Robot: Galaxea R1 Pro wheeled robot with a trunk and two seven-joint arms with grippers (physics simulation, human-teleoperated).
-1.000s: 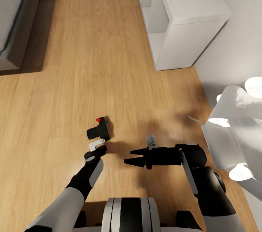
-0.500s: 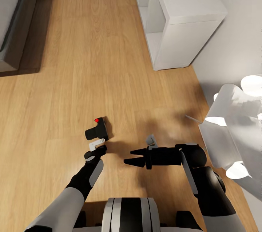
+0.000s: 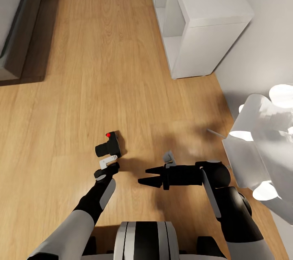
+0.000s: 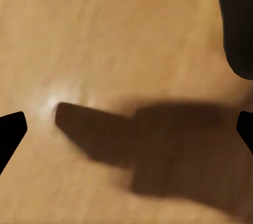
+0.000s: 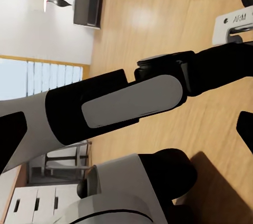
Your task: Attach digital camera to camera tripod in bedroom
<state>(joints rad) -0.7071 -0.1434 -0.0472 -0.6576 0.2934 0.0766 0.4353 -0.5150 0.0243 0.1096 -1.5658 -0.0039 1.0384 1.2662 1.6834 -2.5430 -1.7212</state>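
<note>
The digital camera [image 3: 109, 146], black with a red button on top, lies on the light wood floor of the bedroom. My left gripper [image 3: 106, 167] hangs just on the near side of it, pointing down at the floor. In the left wrist view my left gripper [image 4: 126, 129] is open, its fingertips [image 4: 11, 132] wide apart over bare planks, and a dark shape [image 4: 238, 29] that may be the camera sits at the frame's edge. My right gripper [image 3: 145, 175] points left at mid-height, open and empty. In the right wrist view it [image 5: 126, 134] faces my left forearm [image 5: 132, 100]. The camera tripod is out of view.
White cube shelves [image 3: 203, 19] stand at the back right against the wall. The grey-framed bed [image 3: 14, 36] runs along the left edge. Bright white blurred shapes [image 3: 254, 137] crowd the right side near my right arm. Wood floor [image 3: 93, 68] stretches ahead.
The whole head view has shifted slightly, so my viewpoint moved. Both arms hold the same pose, and the digital camera stays on the floor.
</note>
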